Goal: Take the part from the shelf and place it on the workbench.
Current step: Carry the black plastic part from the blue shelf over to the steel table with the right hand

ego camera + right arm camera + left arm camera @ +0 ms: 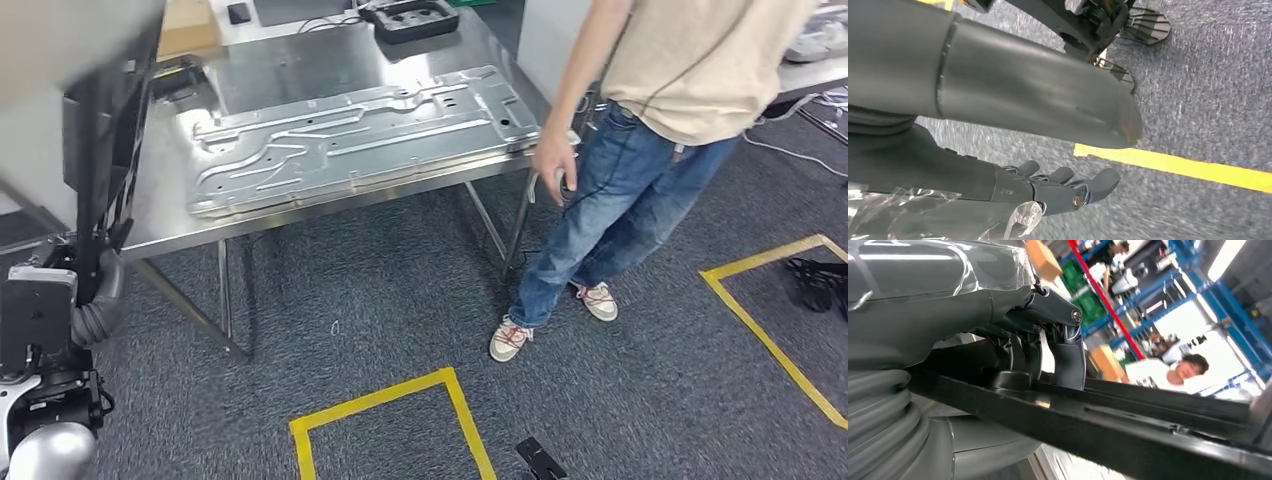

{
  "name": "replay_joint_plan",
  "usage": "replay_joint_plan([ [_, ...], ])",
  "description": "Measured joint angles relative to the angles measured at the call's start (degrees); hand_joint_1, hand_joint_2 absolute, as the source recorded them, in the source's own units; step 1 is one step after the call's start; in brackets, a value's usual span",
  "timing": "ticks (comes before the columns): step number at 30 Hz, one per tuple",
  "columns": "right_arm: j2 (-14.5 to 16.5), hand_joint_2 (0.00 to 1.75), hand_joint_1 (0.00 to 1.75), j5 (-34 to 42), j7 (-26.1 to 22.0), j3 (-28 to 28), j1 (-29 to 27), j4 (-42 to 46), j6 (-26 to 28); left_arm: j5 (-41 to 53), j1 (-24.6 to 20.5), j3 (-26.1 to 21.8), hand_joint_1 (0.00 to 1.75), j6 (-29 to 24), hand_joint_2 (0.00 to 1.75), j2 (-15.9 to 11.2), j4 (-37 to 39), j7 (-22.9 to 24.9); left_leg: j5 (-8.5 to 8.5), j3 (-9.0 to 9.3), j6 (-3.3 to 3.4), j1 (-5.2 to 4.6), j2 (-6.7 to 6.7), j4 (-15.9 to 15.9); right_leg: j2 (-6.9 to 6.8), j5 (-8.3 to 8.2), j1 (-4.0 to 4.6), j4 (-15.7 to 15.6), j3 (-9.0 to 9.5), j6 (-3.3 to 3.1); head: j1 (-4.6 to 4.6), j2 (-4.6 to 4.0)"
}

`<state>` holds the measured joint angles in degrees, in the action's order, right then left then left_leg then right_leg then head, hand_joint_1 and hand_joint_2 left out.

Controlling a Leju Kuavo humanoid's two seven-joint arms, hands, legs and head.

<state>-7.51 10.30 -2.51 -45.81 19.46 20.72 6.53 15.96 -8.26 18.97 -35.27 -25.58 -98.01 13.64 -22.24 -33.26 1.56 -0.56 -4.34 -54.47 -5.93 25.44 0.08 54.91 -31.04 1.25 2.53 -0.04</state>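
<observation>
The part (1108, 425) is a black open frame with raised sides; my left hand (1048, 340) grips its edge, dark fingers over one face and the thumb under the other. In the head view the part (100, 140) stands on edge at the far left, above my left wrist (95, 295) and beside the left end of the steel workbench (290, 70). My right hand (1058, 187) hangs low over the carpet, its fingers extended and apart with nothing in them.
A stack of large stamped metal sheets (360, 135) covers much of the workbench, with a black tray (410, 18) at its far end. A person (650, 100) stands at the bench's right corner. Yellow tape squares (390, 405) mark the grey carpet.
</observation>
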Motion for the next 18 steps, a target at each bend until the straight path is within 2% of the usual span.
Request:
replay_joint_plan([
  [2, 0.0, 0.00, 0.00, -0.4, 0.1, 0.0, 0.1, 0.0, -0.2, -0.1, 0.0, 0.0, 1.75, -0.2, 1.75, 0.0, 0.0, 0.0, 0.17, 0.06, 0.46, 0.12, 1.55, 0.2, -0.94, 0.37, -0.01, -0.1, 0.34, 0.57, 0.01, 0.00],
  [3, 0.0, 0.00, 0.00, -0.5, 0.1, 0.0, 0.1, 0.0, -0.2, -0.1, 0.0, 0.0, 1.75, -0.3, 1.75, 0.0, 0.0, 0.0, 0.30, 0.25, 0.74, 0.33, 2.28, 0.3, -0.33, 0.88, -0.10, 0.4, 0.35, 0.88, -0.05, -0.01],
  [4, 0.0, 0.00, 0.00, -0.7, 0.1, 0.0, 0.1, 0.0, -0.3, -0.2, -0.1, 0.0, 1.75, -0.3, 1.75, 0.0, 0.0, 0.0, 0.48, 0.47, 1.07, 0.59, 2.96, 0.5, 1.01, 1.98, -0.20, 2.0, -0.19, 1.15, -0.09, -0.01],
  [6, -0.1, 0.00, 0.00, -1.1, 0.3, 0.0, -0.1, 0.0, -0.6, -0.4, -0.3, 0.1, 1.75, -0.2, 1.75, 0.0, 0.0, -0.3, 0.67, 0.68, 1.51, 0.88, 4.33, 0.6, 4.48, 5.62, -0.43, 9.1, -3.49, 1.56, -0.25, -0.01],
  [7, -0.1, 0.00, 0.00, -1.2, 0.4, 0.0, -0.2, 0.0, -0.7, -0.7, -0.3, 0.2, 1.75, -0.1, 1.75, 0.0, 0.0, -0.5, 0.70, 0.67, 1.62, 0.91, 5.04, 0.6, 5.36, 7.36, -0.50, 13.6, -5.81, 1.69, -0.28, -0.01],
  [8, -0.1, 0.00, 0.00, -1.4, 0.5, 0.0, -0.3, 0.0, -0.9, -1.2, -0.3, 0.3, 1.75, 0.0, 1.75, 0.0, 0.0, -0.8, 0.69, 0.66, 1.64, 0.92, 5.84, 0.6, 5.67, 8.28, -0.55, 17.0, -7.73, 1.82, -0.32, -0.01],
  [9, -0.1, 0.00, 0.00, -1.6, 0.5, 0.0, -0.3, 0.0, -1.0, -1.7, -0.2, 0.3, 1.75, 0.2, 1.75, 0.0, 0.0, -1.2, 0.67, 0.68, 1.62, 0.95, 6.69, 0.5, 5.73, 8.00, -0.62, 18.2, -8.71, 1.90, -0.32, -0.01],
  [10, -0.1, 0.00, 0.00, -1.7, 0.6, 0.0, -0.4, 0.0, -1.1, -2.3, -0.2, 0.3, 1.75, 0.3, 1.75, 0.0, 0.0, -1.6, 0.64, 0.74, 1.57, 1.01, 7.57, 0.5, 5.83, 6.57, -0.71, 17.0, -8.51, 1.95, -0.32, -0.01],
  [11, -0.1, 0.00, 0.00, -1.9, 0.6, -0.1, -0.4, 0.0, -1.1, -2.8, -0.2, 0.3, 1.75, 0.4, 1.75, 0.0, 0.0, -1.9, 0.58, 0.81, 1.47, 1.10, 8.45, 0.4, 6.19, 4.27, -0.86, 13.5, -7.17, 1.99, -0.32, -0.01],
  [12, -0.1, 0.00, 0.00, -2.1, 0.6, -0.1, -0.5, 0.0, -1.2, -3.2, -0.2, 0.3, 1.75, 0.6, 1.75, 0.0, 0.0, -2.2, 0.48, 0.84, 1.29, 1.20, 9.30, 0.3, 7.37, 1.77, -1.15, 8.9, -5.24, 2.06, -0.32, -0.01],
  [13, -0.1, 0.00, 0.00, -2.3, 0.6, -0.1, -0.6, 0.0, -1.1, -3.5, -0.2, 0.3, 1.75, 0.7, 1.75, 0.0, 0.0, -2.5, 0.34, 0.78, 0.98, 1.19, 10.08, 0.2, 8.61, -0.03, -1.36, 4.8, -3.50, 2.04, -0.32, -0.01],
  [14, -0.1, 0.00, 0.00, -2.6, 0.7, -0.1, -0.7, 0.0, -1.1, -3.7, -0.2, 0.3, 1.75, 0.8, 1.75, 0.0, 0.0, -2.7, 0.23, 0.65, 0.63, 1.17, 10.70, 0.0, 9.58, -1.10, -1.52, 2.0, -2.31, 1.90, -0.32, 0.00],
  [15, 0.0, 0.00, 0.00, -2.9, 0.7, -0.1, -0.7, -0.1, -1.0, -3.9, -0.2, 0.3, 1.75, 0.8, 1.75, 0.0, 0.0, -2.9, 0.15, 0.50, 0.25, 1.16, 11.23, 0.0, 10.20, -1.37, -1.54, 0.7, -1.78, 1.65, -0.31, 0.00],
  [17, 0.3, 0.00, 0.00, -3.6, 0.5, -0.1, -0.5, -0.1, -0.5, -4.3, -0.1, 0.2, 1.75, 0.7, 1.75, 0.0, 0.0, -3.2, 0.17, 0.31, -0.49, 1.31, 12.00, 0.1, 9.31, -1.30, -1.33, 0.5, -1.68, 0.80, -0.28, 0.00],
  [18, 0.6, 0.00, 0.00, -4.0, 0.4, -0.1, -0.3, -0.1, -0.2, -4.6, 0.1, 0.1, 1.75, 0.7, 1.75, 0.0, 0.0, -3.3, -0.04, 0.20, -0.79, 1.39, 11.52, -0.2, 8.87, -1.37, -1.30, 0.4, -1.61, 0.41, -0.25, -0.01],
])
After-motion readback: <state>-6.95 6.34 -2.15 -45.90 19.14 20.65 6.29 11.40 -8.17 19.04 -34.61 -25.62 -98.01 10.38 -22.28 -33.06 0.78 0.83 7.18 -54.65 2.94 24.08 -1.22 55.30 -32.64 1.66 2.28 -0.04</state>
